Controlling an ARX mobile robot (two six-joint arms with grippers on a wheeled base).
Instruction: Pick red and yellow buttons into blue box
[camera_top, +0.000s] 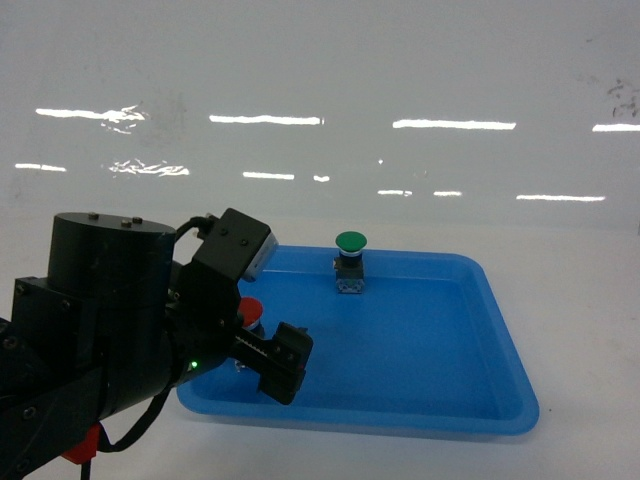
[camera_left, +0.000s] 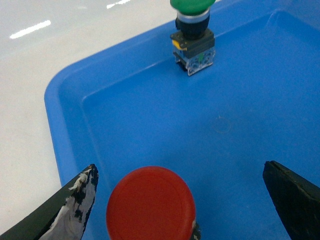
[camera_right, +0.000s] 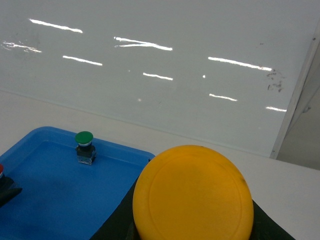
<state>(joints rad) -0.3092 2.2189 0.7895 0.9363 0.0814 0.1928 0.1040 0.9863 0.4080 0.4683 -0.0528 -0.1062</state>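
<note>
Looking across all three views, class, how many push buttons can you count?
3: the green button at the tray's back, the red button between the left end effector's fingers, the yellow button filling the right wrist view.

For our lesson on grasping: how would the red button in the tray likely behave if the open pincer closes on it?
The red button looks rigid: hard, glossy plastic. Its round, smooth cap is wider than the body below, so it may be top-heavy and tip if nudged sideways. The left pincer fingers might slip on the cap; gripping the block below seems safer.

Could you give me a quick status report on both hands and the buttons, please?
Left hand open around red button in shallow tray. Yellow button fills right wrist view; grip unclear. Green button stands clear.
</note>
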